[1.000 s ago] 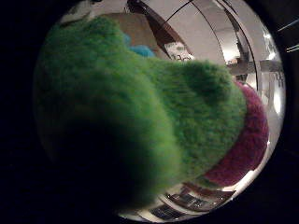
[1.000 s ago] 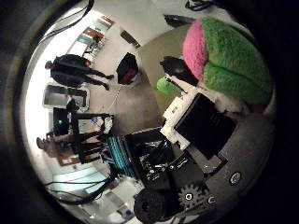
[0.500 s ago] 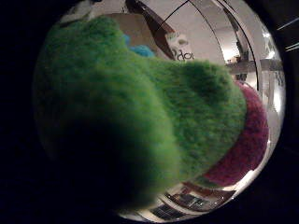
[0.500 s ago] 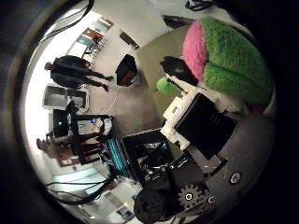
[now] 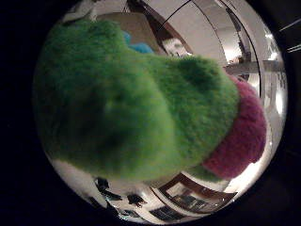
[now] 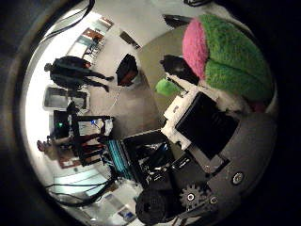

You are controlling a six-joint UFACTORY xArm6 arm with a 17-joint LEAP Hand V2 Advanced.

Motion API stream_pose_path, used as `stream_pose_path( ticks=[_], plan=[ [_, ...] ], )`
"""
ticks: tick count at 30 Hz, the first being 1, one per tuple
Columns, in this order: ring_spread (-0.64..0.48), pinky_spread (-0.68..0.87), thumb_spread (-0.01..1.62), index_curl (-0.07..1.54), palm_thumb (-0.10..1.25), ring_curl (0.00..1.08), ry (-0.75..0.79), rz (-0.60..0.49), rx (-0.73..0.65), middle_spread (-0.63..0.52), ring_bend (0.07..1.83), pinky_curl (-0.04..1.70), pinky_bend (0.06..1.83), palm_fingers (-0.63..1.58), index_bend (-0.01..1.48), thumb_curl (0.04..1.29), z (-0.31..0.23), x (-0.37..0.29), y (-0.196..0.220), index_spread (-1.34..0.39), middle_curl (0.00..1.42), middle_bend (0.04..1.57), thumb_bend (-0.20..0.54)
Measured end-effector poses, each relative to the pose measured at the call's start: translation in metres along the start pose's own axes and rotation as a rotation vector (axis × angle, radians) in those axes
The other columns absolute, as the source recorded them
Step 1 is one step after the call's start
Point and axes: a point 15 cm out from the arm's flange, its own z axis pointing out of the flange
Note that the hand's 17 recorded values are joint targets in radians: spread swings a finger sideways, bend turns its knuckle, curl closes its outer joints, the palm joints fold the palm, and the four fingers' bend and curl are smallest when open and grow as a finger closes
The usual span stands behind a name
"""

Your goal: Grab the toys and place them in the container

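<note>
A fuzzy green plush toy (image 5: 131, 117) with a pink part (image 5: 240, 136) fills the little finger side palm view, pressed close against the palm. In the thumb side palm view the same toy (image 6: 230, 59) sits against my hand (image 6: 202, 122), whose white and black fingers (image 6: 181, 77) curl onto it. The toy is lifted off the tan tabletop (image 6: 153, 54). A small green thing (image 6: 166, 87) and a blue thing (image 5: 139, 46) lie on the surface behind. No container shows clearly.
A brown surface or box (image 5: 129, 23) lies beyond the toy. A black object (image 6: 126, 69) stands on the floor past the table's edge. Racks and furniture (image 6: 89, 136) stand further off in the room.
The background behind the toy has shifted slightly, so the hand has moved a little. The toy stays held against the palm but has shifted a little.
</note>
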Motion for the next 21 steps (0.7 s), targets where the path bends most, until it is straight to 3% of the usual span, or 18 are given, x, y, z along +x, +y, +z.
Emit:
stream_pose_path(
  ticks=[5,6,10,15,21],
  plan=[
    [-0.31,-0.42,1.02,0.73,0.78,0.74,0.007,-0.005,0.007,-0.24,1.04,0.84,0.90,0.42,0.30,0.39,-0.005,0.018,0.012,-0.47,0.80,0.81,-0.029],
    [-0.30,-0.38,1.02,0.71,0.76,0.72,0.010,-0.003,0.008,-0.23,0.99,0.83,0.83,0.27,0.30,0.39,-0.006,0.024,0.015,-0.48,0.77,0.75,-0.033],
    [-0.21,-0.11,1.02,0.59,0.68,0.60,0.011,-0.013,0.009,-0.15,0.76,0.77,0.68,0.03,0.29,0.36,-0.007,0.026,0.018,-0.47,0.60,0.48,-0.034],
    [-0.06,0.17,1.00,0.47,0.55,0.43,0.011,-0.026,0.009,-0.07,0.45,0.63,0.51,-0.06,0.22,0.31,-0.008,0.027,0.018,-0.45,0.45,0.27,-0.044],
    [0.02,0.26,0.97,0.36,0.47,0.34,-0.014,-0.039,-0.016,-0.05,0.33,0.49,0.38,-0.01,0.16,0.29,-0.005,0.018,0.022,-0.44,0.37,0.19,-0.032]
  ],
)
